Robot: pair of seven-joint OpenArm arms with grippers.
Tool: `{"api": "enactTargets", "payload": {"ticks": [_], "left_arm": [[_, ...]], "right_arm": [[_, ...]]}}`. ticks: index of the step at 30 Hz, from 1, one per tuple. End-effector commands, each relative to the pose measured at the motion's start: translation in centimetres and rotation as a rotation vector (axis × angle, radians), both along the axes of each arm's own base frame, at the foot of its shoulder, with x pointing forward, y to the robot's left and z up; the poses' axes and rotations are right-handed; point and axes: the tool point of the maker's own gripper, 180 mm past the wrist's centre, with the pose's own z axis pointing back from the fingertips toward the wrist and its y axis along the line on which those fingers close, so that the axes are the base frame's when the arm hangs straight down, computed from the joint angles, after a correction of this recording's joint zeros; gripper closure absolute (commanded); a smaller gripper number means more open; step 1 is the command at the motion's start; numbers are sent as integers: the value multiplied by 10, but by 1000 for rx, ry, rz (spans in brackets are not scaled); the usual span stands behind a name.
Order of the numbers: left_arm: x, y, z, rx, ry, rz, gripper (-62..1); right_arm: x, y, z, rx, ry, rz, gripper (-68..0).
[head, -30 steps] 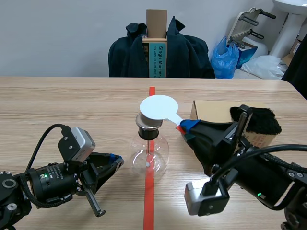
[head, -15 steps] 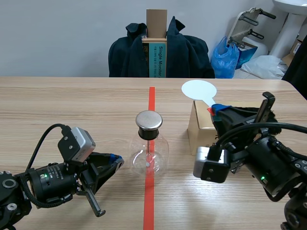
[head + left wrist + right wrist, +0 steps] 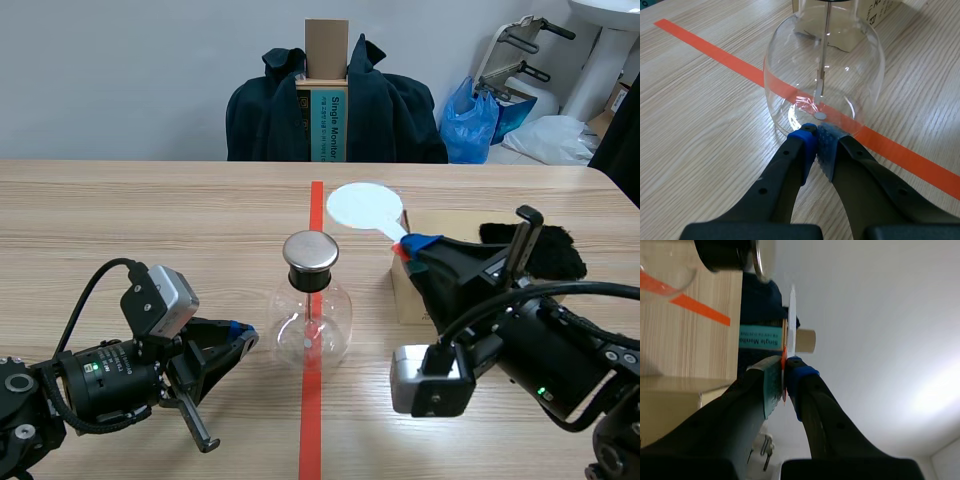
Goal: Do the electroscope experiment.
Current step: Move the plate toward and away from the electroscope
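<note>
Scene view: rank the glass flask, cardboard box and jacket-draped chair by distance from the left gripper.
1. Clear round glass flask, right beside the left gripper, on the red tape line.
2. Brown cardboard box, farther off on the right side.
3. Dark jacket-draped chair, farthest back.

Teal label [image 3: 326,125] on cardboard box [image 3: 326,50] behind table, "Single Monito", rest cut off

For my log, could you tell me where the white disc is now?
Scene view: the white disc is held by the right end effector, raised between the flask's cap and the cardboard box.
</note>
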Motion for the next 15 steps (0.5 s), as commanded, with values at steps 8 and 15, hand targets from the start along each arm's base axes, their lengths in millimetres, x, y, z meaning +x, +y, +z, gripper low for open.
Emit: {"api": "enactTargets", "payload": {"ticks": [8,15], "left_arm": [[1,-6,10,-33,-24,-5,-31],[1,-6,10,-33,-24,-5,-31]], "right_arm": [[-20,18,7,1,-21,165,-7],[-28,24,7,1,-19,223,-7]]}}
